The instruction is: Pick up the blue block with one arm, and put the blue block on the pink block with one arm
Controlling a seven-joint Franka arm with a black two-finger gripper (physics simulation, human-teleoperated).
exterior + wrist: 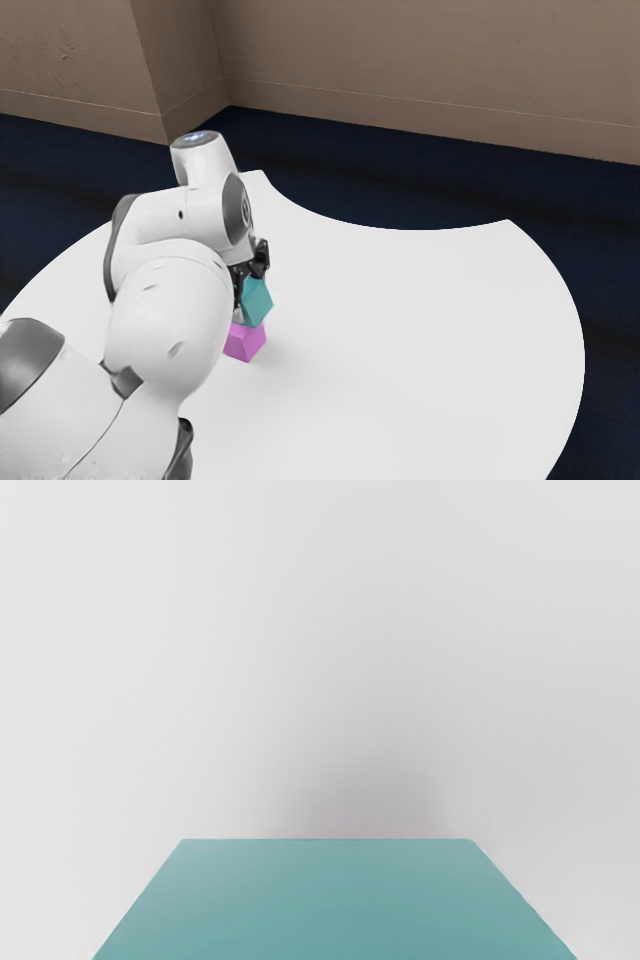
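The blue block (257, 300), teal in colour, hangs just under my black gripper (254, 281), which is shut on its top. The block sits directly over the pink block (244, 342) on the white table, its lower edge at or barely above the pink top; I cannot tell whether they touch. My white arm hides most of the fingers and the left part of both blocks in the exterior view. In the wrist view the blue block (335, 905) lies close under my hand, with a soft shadow on the table beyond it.
The round white table (420, 320) stretches bare to the exterior view's right of the blocks. Dark blue floor and beige walls surround it. My arm's bulky links (160, 300) stand to the exterior view's left of the blocks.
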